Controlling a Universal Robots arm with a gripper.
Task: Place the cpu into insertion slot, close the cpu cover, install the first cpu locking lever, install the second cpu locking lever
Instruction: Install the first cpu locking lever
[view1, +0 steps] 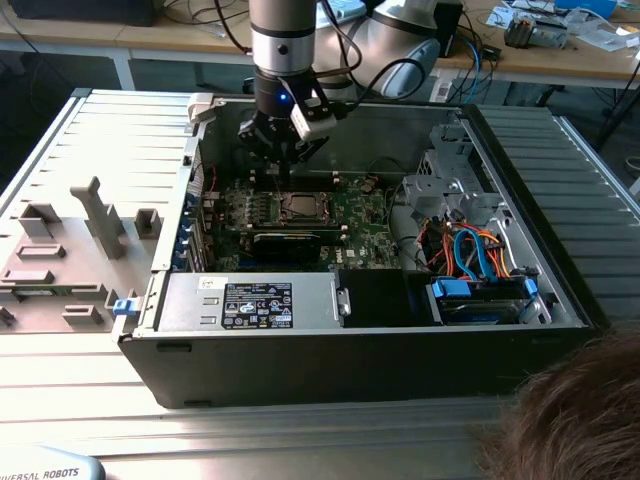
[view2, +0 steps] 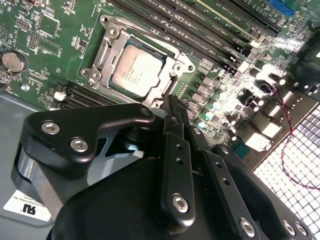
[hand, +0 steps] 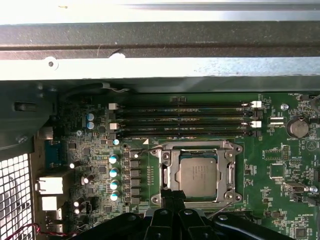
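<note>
The cpu (hand: 198, 175) lies flat in its socket on the green motherboard, its silvery-grey top (view2: 137, 70) showing through the square window of the cpu cover (hand: 168, 175). The cover (view2: 102, 55) lies down flat around the chip. A thin wire lever end (hand: 220, 210) sticks out at one socket corner, and another (hand: 150, 148) at the opposite corner. My gripper (view1: 285, 168) hangs just above the board beside the socket (view1: 297, 208). Its black fingers (view2: 172, 117) are together with nothing between them, tips at the socket's edge (hand: 173, 196).
The open computer case (view1: 560, 270) stands on a slatted metal table. Memory slots (hand: 182, 120) run alongside the socket. A black graphics card (view1: 287, 243), a labelled power supply (view1: 255, 303) and coloured cables (view1: 470, 250) sit inside. A person's head (view1: 575, 420) is at the exterior view's lower right.
</note>
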